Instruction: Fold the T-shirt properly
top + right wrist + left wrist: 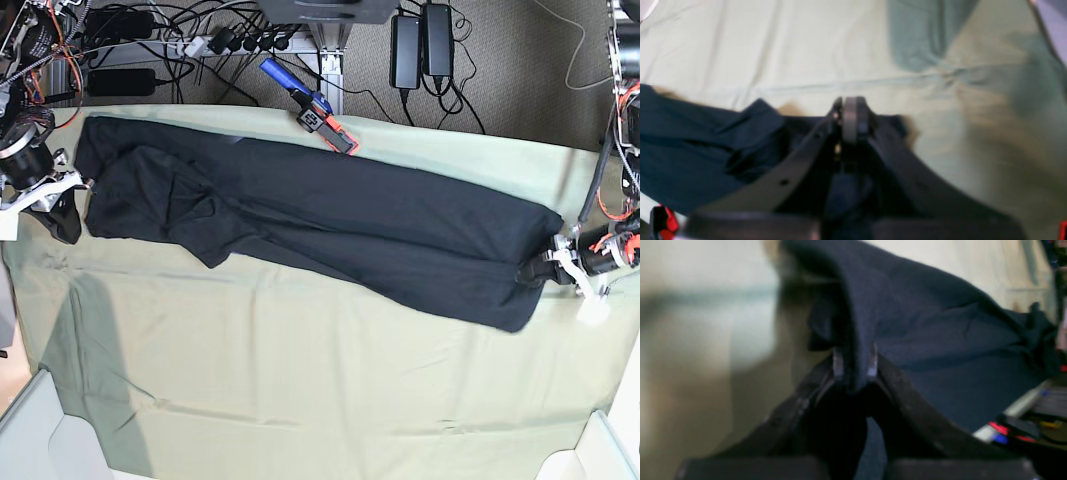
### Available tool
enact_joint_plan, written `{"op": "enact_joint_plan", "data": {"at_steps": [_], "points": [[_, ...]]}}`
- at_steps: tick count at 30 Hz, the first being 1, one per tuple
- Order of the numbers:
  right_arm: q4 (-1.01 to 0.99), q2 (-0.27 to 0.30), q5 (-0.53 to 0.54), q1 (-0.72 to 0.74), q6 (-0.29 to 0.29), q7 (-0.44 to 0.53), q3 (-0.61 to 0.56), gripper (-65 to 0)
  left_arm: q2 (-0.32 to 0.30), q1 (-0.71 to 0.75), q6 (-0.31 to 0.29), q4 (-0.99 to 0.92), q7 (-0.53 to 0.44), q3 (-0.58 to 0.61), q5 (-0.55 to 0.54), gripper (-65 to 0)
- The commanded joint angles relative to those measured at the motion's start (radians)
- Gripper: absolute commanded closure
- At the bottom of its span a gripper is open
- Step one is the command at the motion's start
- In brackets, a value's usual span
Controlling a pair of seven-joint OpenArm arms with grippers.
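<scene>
The black T-shirt (330,225) lies stretched in a long band across the pale green sheet, from the back left to the right. No print or label shows. My left gripper (535,272) is at the shirt's right end, and in the left wrist view it (854,368) is shut on a fold of the T-shirt (923,326), lifted a little. My right gripper (68,208) is at the shirt's left end. In the right wrist view its fingertips (853,116) are pressed together at the edge of the T-shirt (690,150), which bunches beside and under them.
The green sheet (300,380) covers the table in front of the shirt. A blue and orange tool (318,112) lies at the back edge, just behind the shirt. Cables and power bricks (420,45) are behind the table. White bins (30,430) stand at the front corners.
</scene>
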Motion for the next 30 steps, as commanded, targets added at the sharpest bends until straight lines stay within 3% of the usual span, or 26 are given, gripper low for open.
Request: {"op": "enact_joint_plan", "data": {"at_steps": [1,13,18,20,24,27,30], "points": [[0.016,0.017,0.015,0.005,0.068,0.015,0.016,0.0,-0.023,-0.045,-0.013,0.010,-0.042,-0.011,0.013,0.0],[0.016,0.017,0.015,0.005,0.068,0.000,0.023,0.0,-0.024,-0.224,-0.013,-0.012,-0.167,-0.009,0.318,0.0],[0.016,0.016,0.015,0.005,0.068,0.000,0.023,0.0,-0.031,-0.205,-0.013,0.037,-0.042,-0.009,0.182,0.0],[0.016,0.016,0.014,0.005,0.068,0.000,0.023,0.0,-0.030,-0.159,-0.013,0.129,0.014,-0.008,0.111,0.0],[0.016,0.017,0.015,0.005,0.068,0.001,0.023,0.0,-0.024,-0.025,-0.013,0.438,0.022,0.045,0.128,0.0],[0.016,0.016,0.016,0.005,0.068,0.005,0.021,0.0,0.004,0.040,-0.013,0.647,0.019,0.132,0.230,0.0],[0.016,0.016,0.015,0.005,0.068,0.004,0.021,0.0,0.037,0.076,0.028,0.753,-0.024,0.246,0.328,0.0]]}}
